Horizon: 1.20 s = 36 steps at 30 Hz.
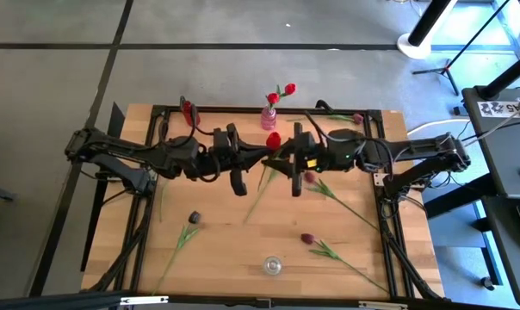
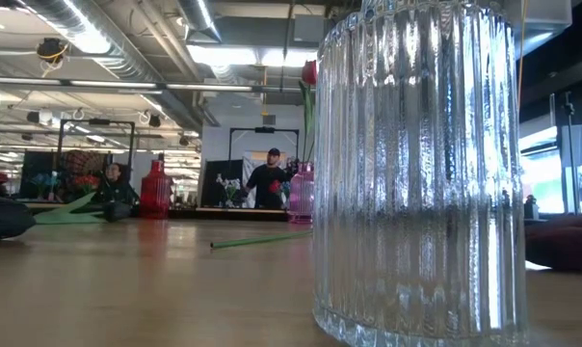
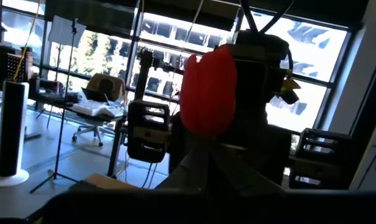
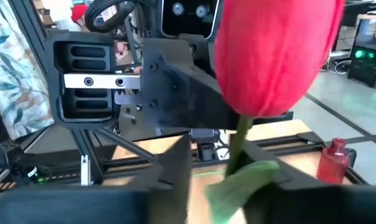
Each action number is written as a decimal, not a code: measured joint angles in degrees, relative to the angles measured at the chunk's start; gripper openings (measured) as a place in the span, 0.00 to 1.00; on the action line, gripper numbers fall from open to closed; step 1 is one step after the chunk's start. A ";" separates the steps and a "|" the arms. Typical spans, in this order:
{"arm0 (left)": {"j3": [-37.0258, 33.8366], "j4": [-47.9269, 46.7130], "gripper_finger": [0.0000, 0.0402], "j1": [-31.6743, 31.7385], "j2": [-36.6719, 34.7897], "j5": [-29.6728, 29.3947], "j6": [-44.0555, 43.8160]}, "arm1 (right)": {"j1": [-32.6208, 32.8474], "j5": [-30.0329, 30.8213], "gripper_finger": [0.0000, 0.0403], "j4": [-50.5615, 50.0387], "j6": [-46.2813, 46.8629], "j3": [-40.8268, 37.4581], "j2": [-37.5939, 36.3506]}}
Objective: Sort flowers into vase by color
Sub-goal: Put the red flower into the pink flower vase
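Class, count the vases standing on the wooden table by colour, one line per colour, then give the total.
Red bottle-shaped vase: 1
Pink vase holding red tulips: 1
Clear ribbed glass vase: 1
Total: 3 vases
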 joint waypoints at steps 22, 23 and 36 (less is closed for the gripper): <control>-1.93 -42.02 0.26 4.33 -27.02 4.27 2.92 | -24.25 8.99 0.01 5.69 -15.08 17.31 -1.57; -2.53 -41.84 0.25 4.33 -27.62 4.27 3.03 | -26.88 8.75 0.01 5.86 -13.71 17.17 -1.41; -6.01 -41.80 0.19 7.47 -28.61 2.23 1.41 | -42.11 -3.53 0.01 4.44 -5.17 16.83 15.00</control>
